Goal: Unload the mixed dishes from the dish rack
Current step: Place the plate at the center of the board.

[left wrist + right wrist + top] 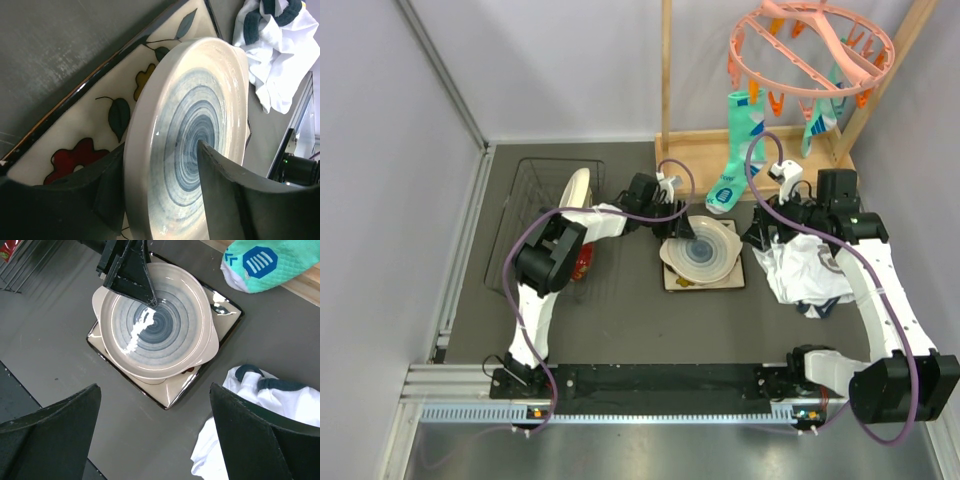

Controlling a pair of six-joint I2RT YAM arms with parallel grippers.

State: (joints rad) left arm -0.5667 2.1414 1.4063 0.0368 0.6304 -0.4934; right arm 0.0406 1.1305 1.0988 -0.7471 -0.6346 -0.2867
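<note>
Placing step: my left gripper (160,150) releases the rim of the blue-ringed round plate (200,110) over the square cream floral plate (100,115), mid-frame; next, I judge, lift clear.

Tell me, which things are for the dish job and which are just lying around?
For the job: rack, cream dish, red mug, round plate, square plate.
Just lying around: white cloth, sock, peg hanger, wooden frame.
</note>
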